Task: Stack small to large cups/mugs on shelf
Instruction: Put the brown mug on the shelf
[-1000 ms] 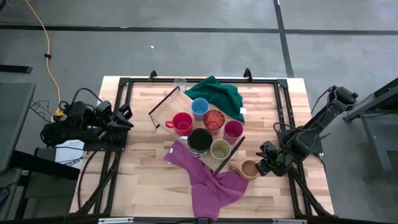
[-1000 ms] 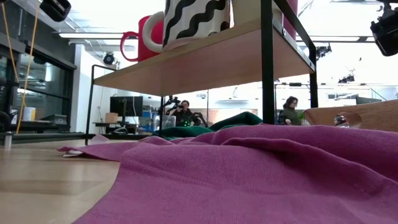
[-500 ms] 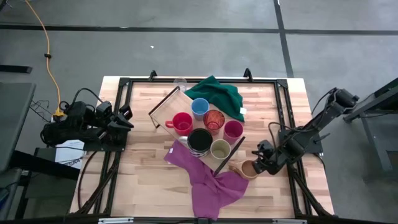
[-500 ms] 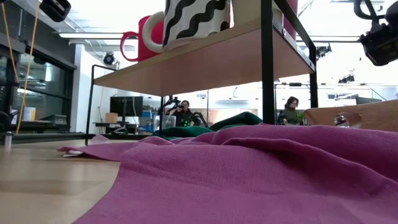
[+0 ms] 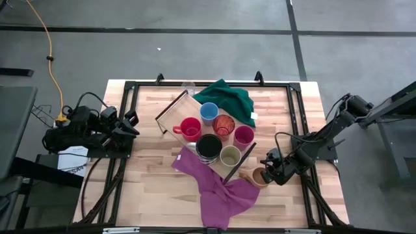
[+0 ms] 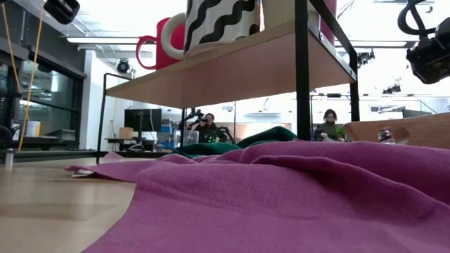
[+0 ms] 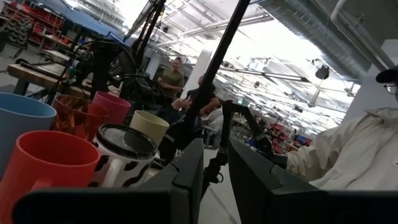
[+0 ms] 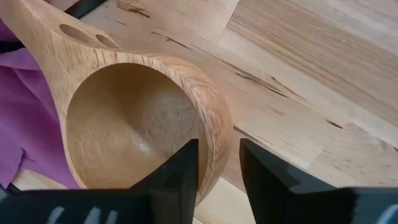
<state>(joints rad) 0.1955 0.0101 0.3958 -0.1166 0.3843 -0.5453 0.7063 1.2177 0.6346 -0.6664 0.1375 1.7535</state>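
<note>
The shelf (image 5: 170,114) stands mid-table and carries the red mug (image 5: 190,128), blue cup (image 5: 208,112), orange patterned cup (image 5: 223,125), magenta cup (image 5: 244,135), black cup (image 5: 208,147) and olive-beige cup (image 5: 230,156). The clear glass (image 5: 188,86) stands on the table near the far edge. The tan wooden cup (image 5: 259,176) sits upright on the table beside the purple cloth. My right gripper (image 8: 219,171) is open over its rim, with one finger (image 8: 180,177) inside and the other (image 8: 264,177) outside the wall (image 8: 214,134). My left gripper (image 5: 132,123) waits open at the table's left edge.
A purple cloth (image 5: 218,188) lies from under the shelf toward the near edge, touching the tan cup's holed handle (image 8: 81,34). A green cloth (image 5: 229,97) lies behind the shelf. Bare tabletop (image 5: 286,110) shows to the right. People sit in the room beyond (image 6: 327,125).
My right gripper has moved toward the table's left and a little down, coming over the tan cup's rim. The cup and the other things have stayed where they were.
</note>
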